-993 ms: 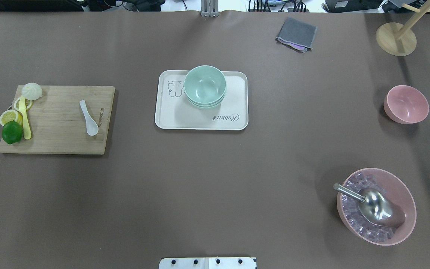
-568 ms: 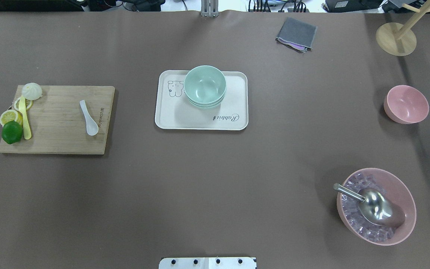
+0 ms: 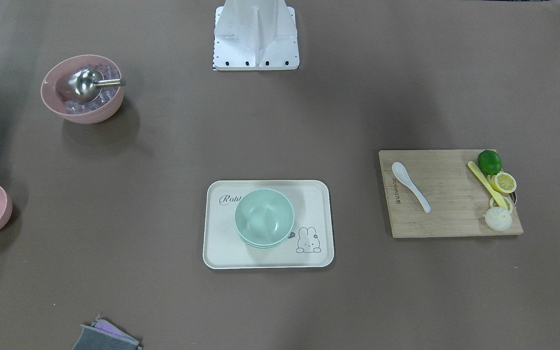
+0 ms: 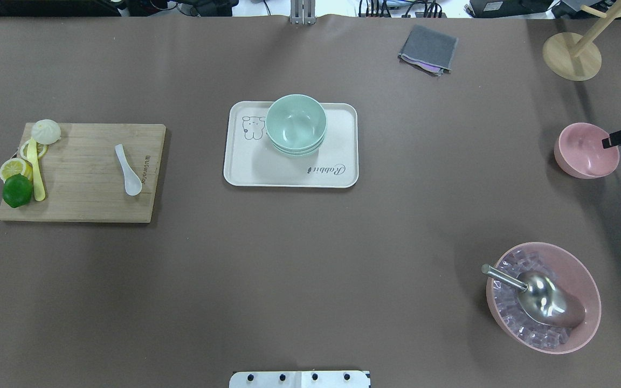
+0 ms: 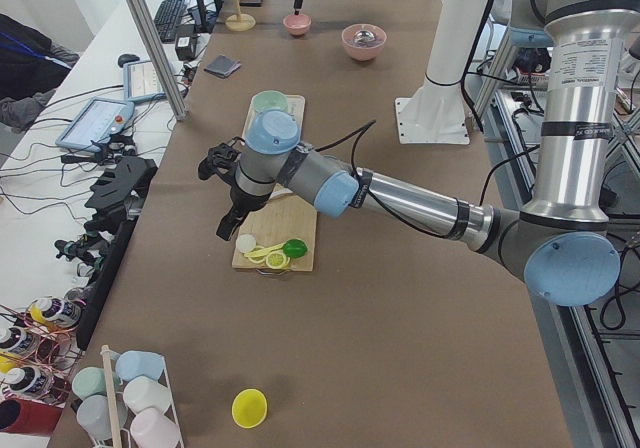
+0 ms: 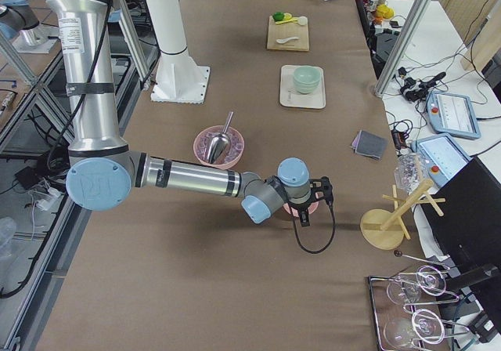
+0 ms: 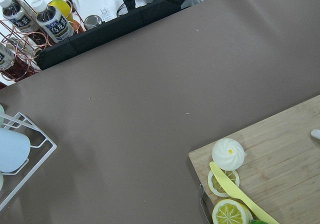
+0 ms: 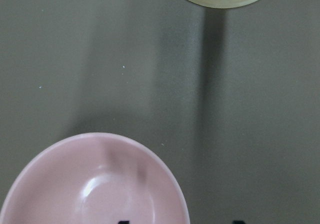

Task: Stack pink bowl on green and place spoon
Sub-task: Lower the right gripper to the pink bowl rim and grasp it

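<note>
The right claw [image 8: 180, 221], spread open above the pink bowl [image 4: 585, 153] rim, looks mid-reach; next it should lower, then clench.

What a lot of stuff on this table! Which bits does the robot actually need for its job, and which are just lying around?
Needed: small empty pink bowl, green bowls, white spoon.

Just lying about: ice bowl, metal scoop, grey cloth, wooden stand, lime, lemon slices, bun, yellow knife.

Centre: stacked bowls [image 4: 296, 125] on tray [image 4: 289, 173]. Left: spoon [image 4: 129, 171] on cutting board [image 4: 84, 194]. Far right: lone bowl [image 4: 580, 155] on the surface [image 4: 310, 269].
</note>
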Tool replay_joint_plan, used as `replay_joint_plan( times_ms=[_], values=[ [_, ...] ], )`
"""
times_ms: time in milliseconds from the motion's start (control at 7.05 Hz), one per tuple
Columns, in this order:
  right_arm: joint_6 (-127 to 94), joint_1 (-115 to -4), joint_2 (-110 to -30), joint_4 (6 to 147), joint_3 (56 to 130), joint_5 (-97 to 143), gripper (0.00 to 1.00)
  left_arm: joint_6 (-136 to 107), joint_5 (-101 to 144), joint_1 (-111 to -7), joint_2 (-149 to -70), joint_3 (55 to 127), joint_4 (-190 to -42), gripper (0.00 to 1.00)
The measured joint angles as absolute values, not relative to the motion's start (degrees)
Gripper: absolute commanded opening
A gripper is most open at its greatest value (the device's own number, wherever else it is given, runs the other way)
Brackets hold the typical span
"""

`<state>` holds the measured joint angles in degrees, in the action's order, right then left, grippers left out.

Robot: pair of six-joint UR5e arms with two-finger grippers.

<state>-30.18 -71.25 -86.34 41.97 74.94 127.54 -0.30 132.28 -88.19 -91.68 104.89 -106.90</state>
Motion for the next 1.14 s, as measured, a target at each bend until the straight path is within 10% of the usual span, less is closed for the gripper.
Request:
replay_joint_plan(
  times_ms=[426,1135],
  values=[
    [-30.7,-70.6,-87.5,41.6,74.6,127.1,0.05,-0.4,132.3,-88.1,-91.7,104.9,-107.2,0.98],
    [-30.8,-70.3,-86.8,41.4,76.0,127.2,0.0,-0.4,132.3,-88.1,-91.6,104.9,-107.3,0.98]
  ],
)
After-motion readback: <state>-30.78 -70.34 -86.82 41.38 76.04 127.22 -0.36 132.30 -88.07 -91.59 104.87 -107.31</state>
